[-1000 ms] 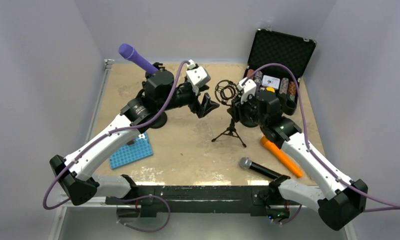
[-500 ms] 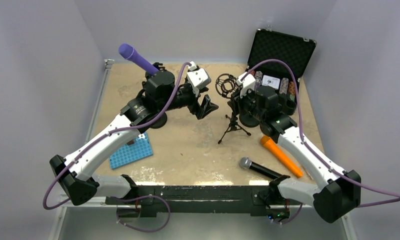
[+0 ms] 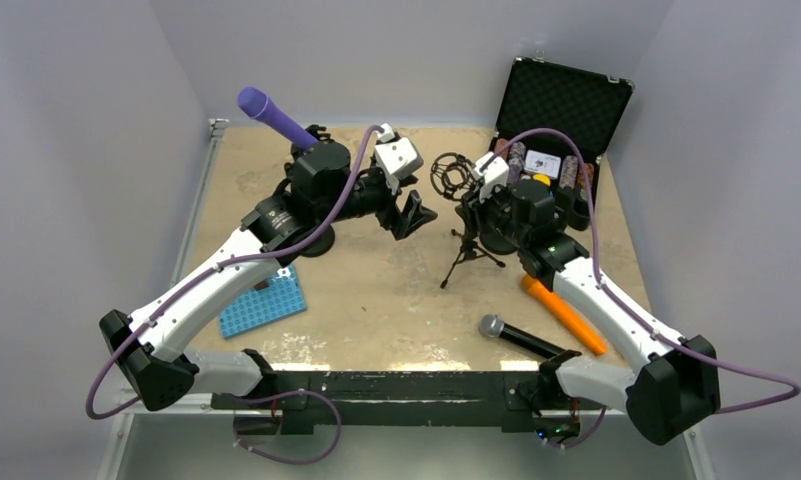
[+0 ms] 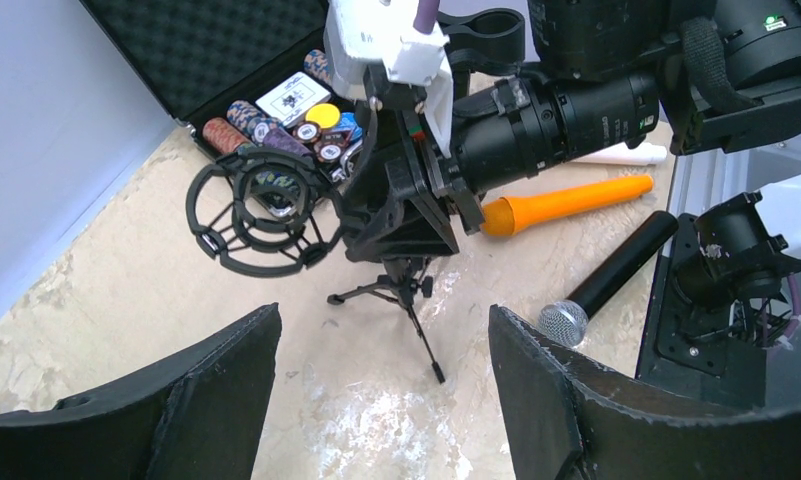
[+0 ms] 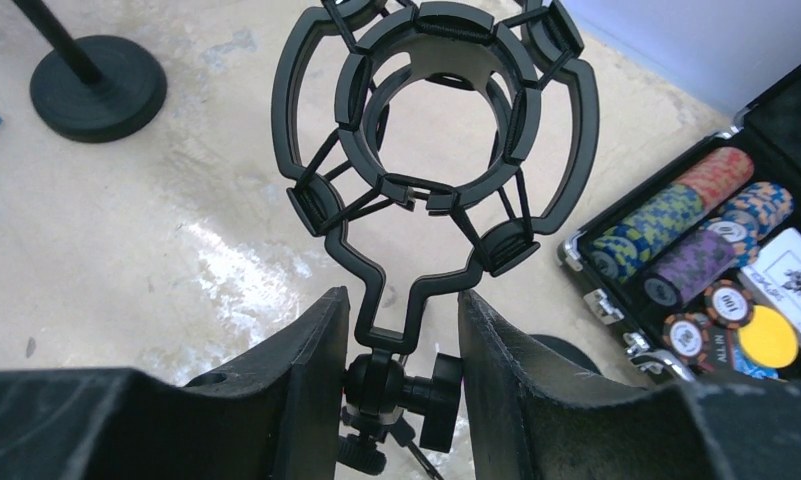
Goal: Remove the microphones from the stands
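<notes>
A small black tripod stand point(image 3: 466, 258) carries an empty ring-shaped shock mount point(image 3: 452, 176) at the table's middle back. My right gripper point(image 3: 473, 213) is shut on the stand's swivel joint just below the mount point(image 5: 441, 130), a finger point(image 5: 311, 350) on either side of the knob. A black microphone point(image 3: 521, 338) with a silver head lies flat near the front edge. My left gripper point(image 3: 416, 212) hangs open left of the stand, and its wrist view looks down on the tripod point(image 4: 401, 295) and that microphone point(image 4: 606, 285). A purple microphone point(image 3: 274, 117) sits tilted in another stand at back left.
An orange microphone point(image 3: 564, 313) lies on the table under my right arm. An open black case point(image 3: 561, 100) with poker chips point(image 5: 696, 240) stands at back right. A blue rack point(image 3: 263, 303) lies front left. The other stand's round base point(image 5: 98, 85) sits left of the tripod.
My right gripper has carried the tripod stand a little toward the back of the table and set it more upright. The left arm has not moved.
</notes>
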Motion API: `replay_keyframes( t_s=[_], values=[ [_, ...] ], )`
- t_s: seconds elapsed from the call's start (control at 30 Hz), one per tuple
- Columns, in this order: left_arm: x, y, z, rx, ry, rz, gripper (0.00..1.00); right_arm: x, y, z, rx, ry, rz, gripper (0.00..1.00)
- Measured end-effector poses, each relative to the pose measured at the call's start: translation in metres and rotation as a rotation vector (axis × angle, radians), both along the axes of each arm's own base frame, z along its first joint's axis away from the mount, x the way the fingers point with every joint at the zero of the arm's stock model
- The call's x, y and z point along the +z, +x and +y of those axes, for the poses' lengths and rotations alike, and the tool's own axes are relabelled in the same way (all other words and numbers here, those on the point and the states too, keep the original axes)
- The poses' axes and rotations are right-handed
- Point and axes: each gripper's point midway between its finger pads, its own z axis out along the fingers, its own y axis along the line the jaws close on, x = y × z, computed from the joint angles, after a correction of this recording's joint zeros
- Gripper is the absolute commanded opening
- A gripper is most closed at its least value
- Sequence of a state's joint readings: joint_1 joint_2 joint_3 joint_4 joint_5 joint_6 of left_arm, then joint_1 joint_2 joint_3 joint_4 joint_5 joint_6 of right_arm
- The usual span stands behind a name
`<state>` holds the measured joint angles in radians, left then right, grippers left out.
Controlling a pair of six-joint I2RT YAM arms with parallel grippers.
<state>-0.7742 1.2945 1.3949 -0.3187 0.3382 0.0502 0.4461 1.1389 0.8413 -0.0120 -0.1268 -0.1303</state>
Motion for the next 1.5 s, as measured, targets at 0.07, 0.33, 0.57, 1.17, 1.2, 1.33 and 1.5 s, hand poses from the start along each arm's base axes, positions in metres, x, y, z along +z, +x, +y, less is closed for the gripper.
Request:
replay_keyframes(
  t_s=[0.07, 0.33, 0.57, 1.17, 1.2, 1.33, 1.5],
  values=[
    [-0.001, 0.0, 0.0, -0.001, 0.003, 0.003, 0.8, 0.004, 0.004, -0.003, -0.01, 0.002, -0.022, 0.0],
    [-0.001, -0.001, 0.0, -0.009, 0.006, -0.001, 0.8, 0.014, 0.035, -0.037, -0.111, 0.006, -0.091, 0.0],
    [-0.003, -0.002, 0.0, -0.017, 0.015, -0.007, 0.8, 0.012, 0.04, -0.044, -0.127, 0.038, -0.071, 0.0],
    [-0.003, -0.004, -0.001, -0.03, 0.016, -0.006, 0.8, -0.006, 0.002, -0.046, -0.143, 0.102, -0.001, 0.22],
    [-0.004, -0.004, -0.001, -0.03, 0.017, -0.004, 0.8, -0.007, 0.002, -0.046, -0.142, 0.1, 0.0, 0.3],
    [-0.007, -0.004, 0.0, -0.031, 0.03, -0.001, 0.8, -0.007, 0.0, -0.045, -0.133, 0.094, 0.003, 0.49],
    [-0.013, -0.005, 0.002, -0.036, 0.056, -0.003, 0.8, -0.001, -0.006, -0.046, -0.125, 0.08, 0.04, 0.66]
  ],
)
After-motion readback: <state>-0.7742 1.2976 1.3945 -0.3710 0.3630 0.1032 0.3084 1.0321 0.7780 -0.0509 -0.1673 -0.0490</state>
